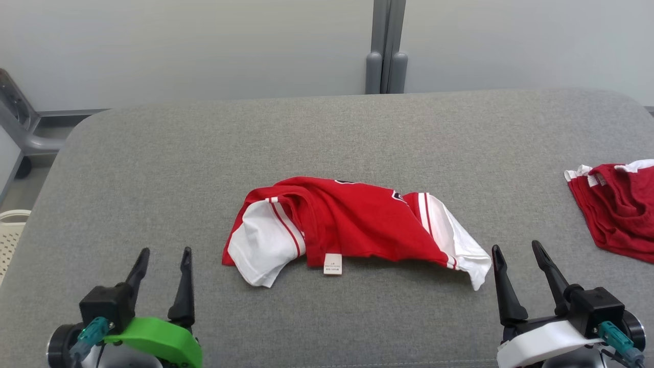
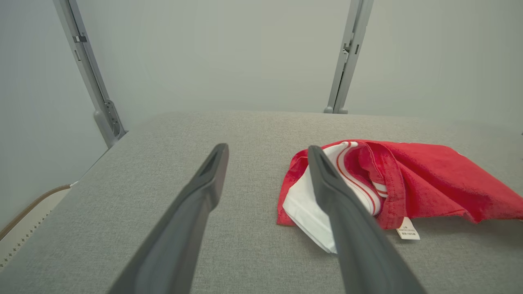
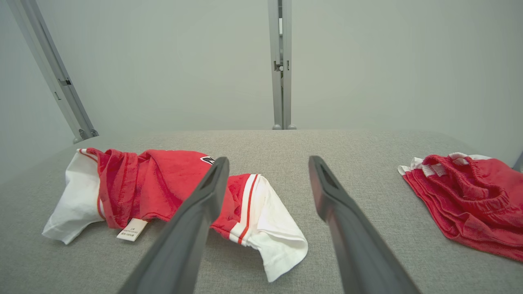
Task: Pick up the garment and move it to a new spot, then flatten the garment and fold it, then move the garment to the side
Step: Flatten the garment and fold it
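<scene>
Two grippers stand with their dark fingers spread and nothing between them at the near edge of a grey padded surface [image 1: 327, 133]: the left gripper [image 1: 166, 250], collared in green, at lower left, and the right gripper [image 1: 516, 246], collared in white, at lower right. Between them and a little farther in lies the garment [image 1: 352, 220], one crumpled red jersey with two white sleeves striped in red. It sits near the middle of the surface, and one white label [image 1: 332, 264] hangs at its near hem. Its right sleeve ends near the right gripper's inner finger without touching it. A second garment [image 1: 621, 209], red with white trim, is bunched at the surface's right edge, well apart from the first. Beyond the rounded far edge, a pair of grey uprights [image 1: 386, 46] rises against a plain pale wall [image 1: 179, 46]. The head view adds one pale perforated basket [image 1: 10, 235] and a grey metal frame [image 1: 20, 128] off the left side. The left wrist view brings the left sleeve close, one finger crossing in front of it. The right wrist view takes in both garments at once, and the gathered band of the second.
</scene>
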